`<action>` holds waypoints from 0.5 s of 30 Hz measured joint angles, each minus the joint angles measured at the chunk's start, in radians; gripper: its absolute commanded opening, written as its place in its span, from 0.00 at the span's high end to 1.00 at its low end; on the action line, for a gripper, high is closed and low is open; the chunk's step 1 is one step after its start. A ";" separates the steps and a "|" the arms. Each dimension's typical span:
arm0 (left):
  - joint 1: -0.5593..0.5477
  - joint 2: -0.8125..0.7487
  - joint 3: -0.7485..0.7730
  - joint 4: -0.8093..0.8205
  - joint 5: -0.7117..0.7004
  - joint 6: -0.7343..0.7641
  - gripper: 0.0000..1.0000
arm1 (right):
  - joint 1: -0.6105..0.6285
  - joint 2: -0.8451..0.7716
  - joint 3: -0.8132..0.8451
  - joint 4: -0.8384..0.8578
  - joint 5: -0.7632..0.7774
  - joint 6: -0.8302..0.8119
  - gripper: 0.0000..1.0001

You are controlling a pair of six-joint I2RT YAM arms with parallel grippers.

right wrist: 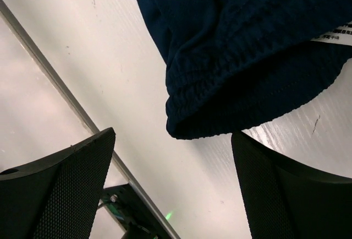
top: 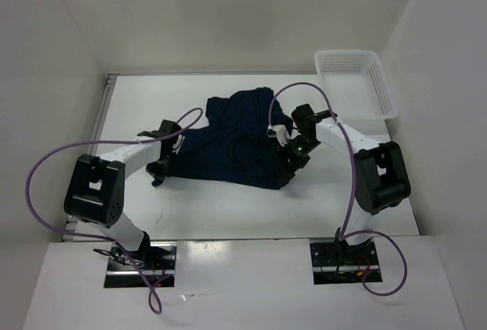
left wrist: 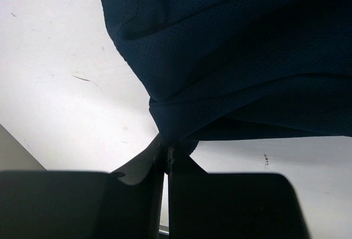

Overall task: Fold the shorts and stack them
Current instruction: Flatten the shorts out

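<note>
The dark navy shorts [top: 228, 144] lie spread and rumpled on the white table, wider than the basket. My left gripper [top: 166, 164] is at their left edge. In the left wrist view it [left wrist: 166, 153] is shut on a pinched fold of the shorts [left wrist: 236, 57], which stretch up and away from the jaws. My right gripper [top: 286, 172] is at the shorts' right side. In the right wrist view it [right wrist: 173, 134] is open, fingers wide apart, with the elastic waistband corner [right wrist: 231, 101] just beyond the tips and not held.
A white mesh basket [top: 356, 83] stands at the back right corner. White walls close in the table on the left, back and right. The table's front edge rail [right wrist: 66, 93] shows in the right wrist view.
</note>
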 measured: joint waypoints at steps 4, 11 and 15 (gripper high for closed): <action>0.000 0.006 -0.005 0.009 -0.001 0.001 0.96 | 0.000 0.004 -0.006 0.031 0.042 0.063 0.07; 0.000 0.008 -0.005 0.016 -0.002 0.001 0.97 | 0.005 0.062 -0.021 0.120 0.196 0.213 0.21; 0.000 0.008 -0.010 0.019 -0.006 0.001 0.97 | 0.014 0.081 -0.019 0.146 0.178 0.274 0.46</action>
